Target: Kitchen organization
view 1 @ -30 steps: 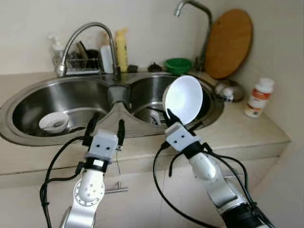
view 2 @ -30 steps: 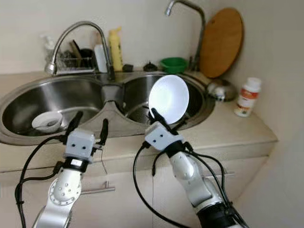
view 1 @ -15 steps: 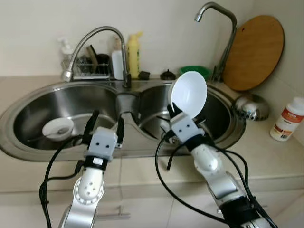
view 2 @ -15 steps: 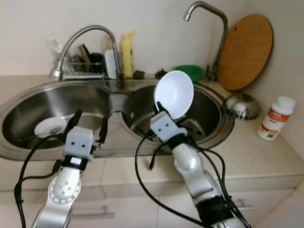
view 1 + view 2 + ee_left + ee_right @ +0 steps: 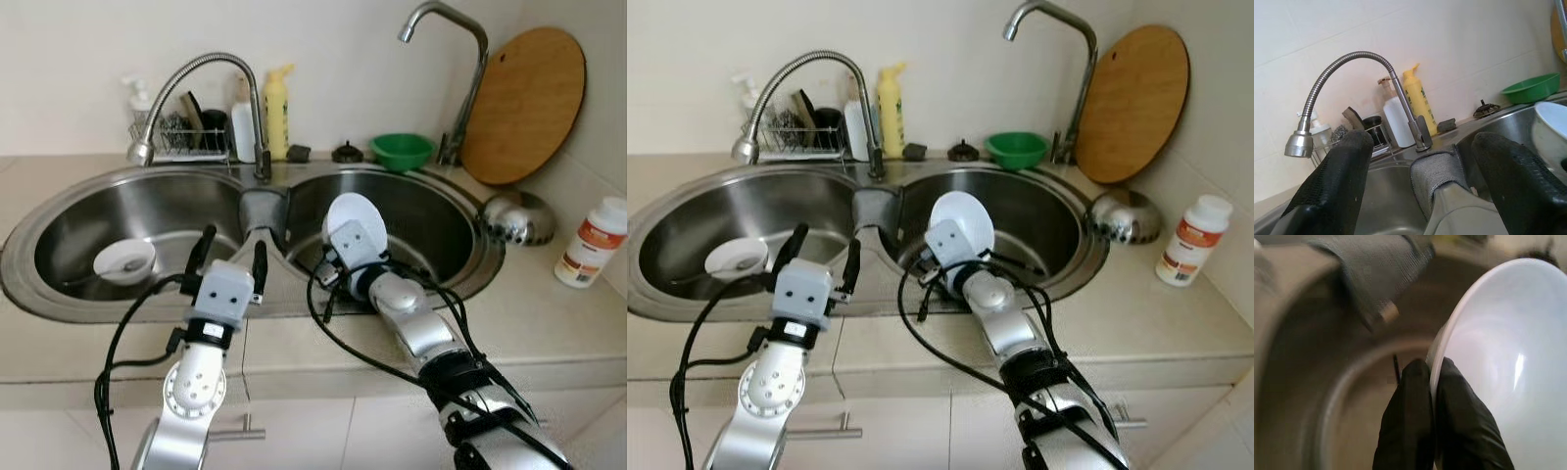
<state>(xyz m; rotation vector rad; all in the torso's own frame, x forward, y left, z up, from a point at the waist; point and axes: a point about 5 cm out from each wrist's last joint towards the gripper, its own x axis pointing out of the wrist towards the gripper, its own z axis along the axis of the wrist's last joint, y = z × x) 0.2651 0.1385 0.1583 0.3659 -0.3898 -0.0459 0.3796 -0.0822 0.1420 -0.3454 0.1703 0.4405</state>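
Mid-task: right gripper (image 5: 1432, 382) pinches the white bowl (image 5: 355, 216) by its rim, centre frame over the right basin (image 5: 441, 220). Left gripper (image 5: 232, 257) spread wide, empty. 1 small bowl (image 5: 124, 260) left in the left basin, placement pending.

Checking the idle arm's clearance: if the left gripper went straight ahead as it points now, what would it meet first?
Probably the left tap's metal neck, seen between the left gripper's open fingers. Depth is hard to judge.
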